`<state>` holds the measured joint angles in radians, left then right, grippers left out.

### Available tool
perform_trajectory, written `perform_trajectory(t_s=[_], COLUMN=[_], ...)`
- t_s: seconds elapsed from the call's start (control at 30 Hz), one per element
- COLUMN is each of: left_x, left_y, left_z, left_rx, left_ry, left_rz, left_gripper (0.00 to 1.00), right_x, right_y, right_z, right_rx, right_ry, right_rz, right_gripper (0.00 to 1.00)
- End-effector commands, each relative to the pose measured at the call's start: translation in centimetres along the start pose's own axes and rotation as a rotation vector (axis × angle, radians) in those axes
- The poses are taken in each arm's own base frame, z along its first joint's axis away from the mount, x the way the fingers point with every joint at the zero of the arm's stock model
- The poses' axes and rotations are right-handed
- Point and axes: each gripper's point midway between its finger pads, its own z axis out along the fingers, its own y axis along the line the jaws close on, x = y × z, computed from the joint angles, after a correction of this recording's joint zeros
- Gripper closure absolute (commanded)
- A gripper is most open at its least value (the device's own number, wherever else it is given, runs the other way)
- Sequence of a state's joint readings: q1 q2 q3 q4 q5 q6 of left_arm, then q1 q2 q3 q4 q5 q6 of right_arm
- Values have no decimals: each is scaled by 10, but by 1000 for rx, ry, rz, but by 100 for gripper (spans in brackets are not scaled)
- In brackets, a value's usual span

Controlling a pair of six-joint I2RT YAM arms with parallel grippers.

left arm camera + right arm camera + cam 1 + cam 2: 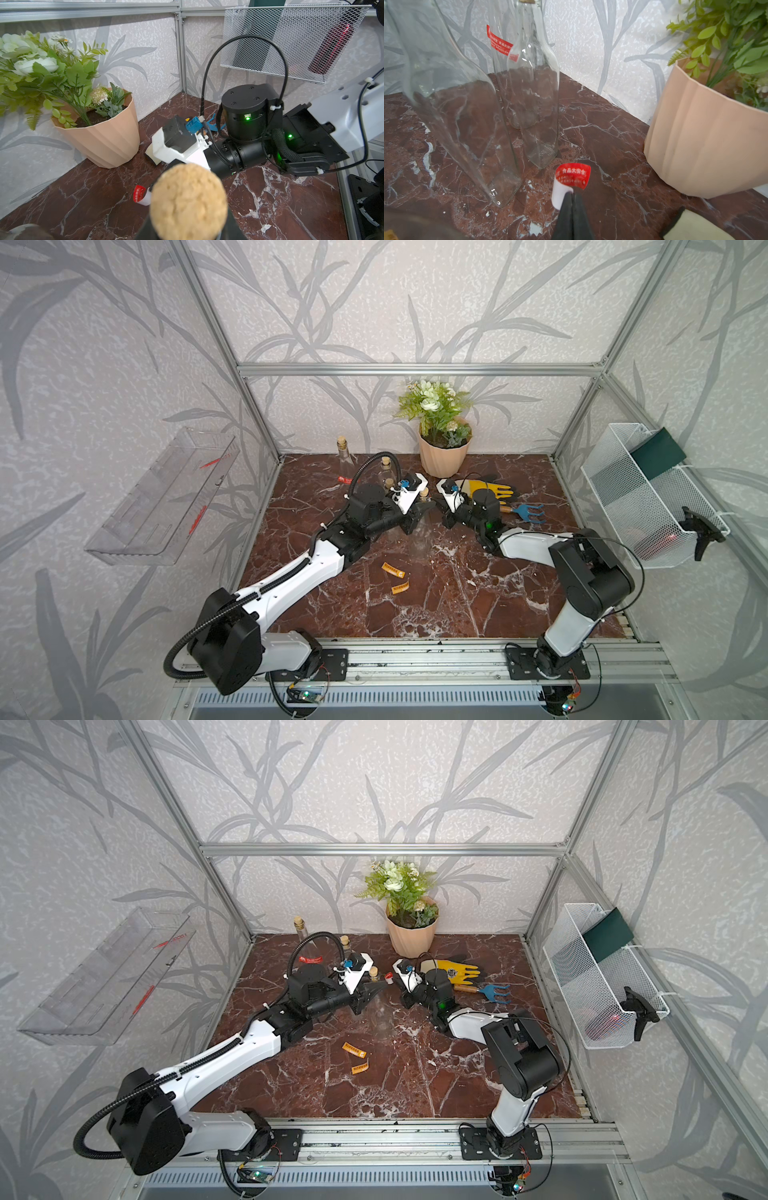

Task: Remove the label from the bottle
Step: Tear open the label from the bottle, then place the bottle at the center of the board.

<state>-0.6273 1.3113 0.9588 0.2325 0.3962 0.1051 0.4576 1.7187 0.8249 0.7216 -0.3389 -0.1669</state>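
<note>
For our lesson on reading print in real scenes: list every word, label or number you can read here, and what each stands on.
"食品大安全": red label pinched in the right tool; smaller lines blurred.
"食品大安": second red label on a rear bottle, cut off; the rest blurred.
Orange strips: print too small.
Yellow glove badge: unreadable.

- The clear glass bottle (463,124), cork-stoppered, is standing upright in front of the flower pot (706,145).
- The red label (572,175), white-backed, is curling free of the bottle, between it and the pot.
</note>
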Motion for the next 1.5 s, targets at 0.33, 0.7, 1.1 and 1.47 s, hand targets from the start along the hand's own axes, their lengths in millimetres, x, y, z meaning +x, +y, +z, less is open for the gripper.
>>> perform_trajectory(t_s=[0.33, 0.7, 1.1, 1.47], left_x=[-7, -46, -67, -65], left_y=[7, 27, 60, 95], left_z=[2, 21, 58, 86], left_rx=[-34, -95, -165, -226], left_ry=[7, -82, -113, -103], left_rz=[-22, -33, -9, -17], left_gripper=[100, 100, 100, 100], right_x=[1, 8, 12, 16], right_y=[-11, -2, 6, 11], right_z=[-77, -111, -117, -109], right_rx=[208, 232, 210, 182], right_ry=[16, 68, 82, 80], right_rz=[49, 179, 242, 256], right_gripper=[100, 100, 100, 100])
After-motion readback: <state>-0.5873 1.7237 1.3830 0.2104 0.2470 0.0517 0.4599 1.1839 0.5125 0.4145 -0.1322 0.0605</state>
